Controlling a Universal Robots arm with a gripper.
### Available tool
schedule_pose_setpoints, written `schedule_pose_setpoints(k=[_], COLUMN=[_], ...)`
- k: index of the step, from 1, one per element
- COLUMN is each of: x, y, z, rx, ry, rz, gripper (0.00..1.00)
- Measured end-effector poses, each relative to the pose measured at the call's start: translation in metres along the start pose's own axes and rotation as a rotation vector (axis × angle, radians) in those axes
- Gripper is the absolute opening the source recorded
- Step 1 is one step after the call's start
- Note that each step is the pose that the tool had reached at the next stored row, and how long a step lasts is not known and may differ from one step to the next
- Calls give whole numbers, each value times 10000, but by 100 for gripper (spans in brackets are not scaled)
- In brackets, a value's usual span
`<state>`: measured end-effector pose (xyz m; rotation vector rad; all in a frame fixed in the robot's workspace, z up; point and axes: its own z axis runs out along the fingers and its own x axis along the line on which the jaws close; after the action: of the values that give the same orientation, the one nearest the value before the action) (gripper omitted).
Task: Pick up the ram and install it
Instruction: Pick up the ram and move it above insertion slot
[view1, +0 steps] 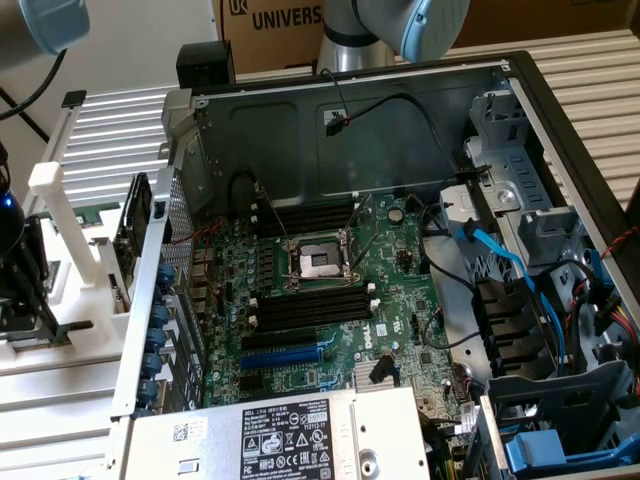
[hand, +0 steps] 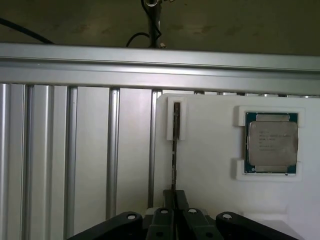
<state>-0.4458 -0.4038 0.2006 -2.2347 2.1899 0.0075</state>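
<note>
The ram (hand: 175, 150) stands on edge in a white holder (hand: 210, 165), seen as a thin dark strip whose far end sits in a white clip (hand: 177, 120). My gripper (hand: 174, 196) is at the stick's near end, its dark fingers (hand: 183, 202) closed in against both faces of it. In the exterior view the arm's dark wrist (view1: 18, 270) hangs over the white holder (view1: 62, 205) at the exterior view's left, outside the computer case. The motherboard (view1: 320, 300) lies in the open case, with black slots (view1: 312, 306) beside the processor socket (view1: 315, 262).
A square silver processor chip (hand: 271, 145) sits in its own white frame beside the ram. Ribbed aluminium rails (hand: 75, 160) lie under the holder. Inside the case are blue cables (view1: 510, 265), a power supply (view1: 290, 435) and drive cages (view1: 560, 430).
</note>
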Motion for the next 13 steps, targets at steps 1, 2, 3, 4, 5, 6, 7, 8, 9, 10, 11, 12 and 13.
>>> schedule_pose_setpoints(k=[1, 2, 3, 4, 5, 6, 7, 8, 9, 10, 11, 12, 13], x=[0, 0, 0, 0, 0, 0, 0, 0, 0, 0, -1, -2, -4], y=[0, 0, 0, 0, 0, 0, 0, 0, 1, 1, 0, 2, 4], z=[0, 0, 0, 0, 0, 0, 0, -3, -13, -25, -36, -48, -62], rx=[0, 0, 0, 0, 0, 0, 0, 1, -1, 0, 0, 0, 0], ry=[0, 0, 0, 0, 0, 0, 1, -2, -2, -2, -3, -3, -3], rz=[0, 0, 0, 0, 0, 0, 0, 0, 0, 0, -1, -1, -1], gripper=[12, 12, 12, 12, 12, 12, 12, 12, 12, 12, 12, 12, 12])
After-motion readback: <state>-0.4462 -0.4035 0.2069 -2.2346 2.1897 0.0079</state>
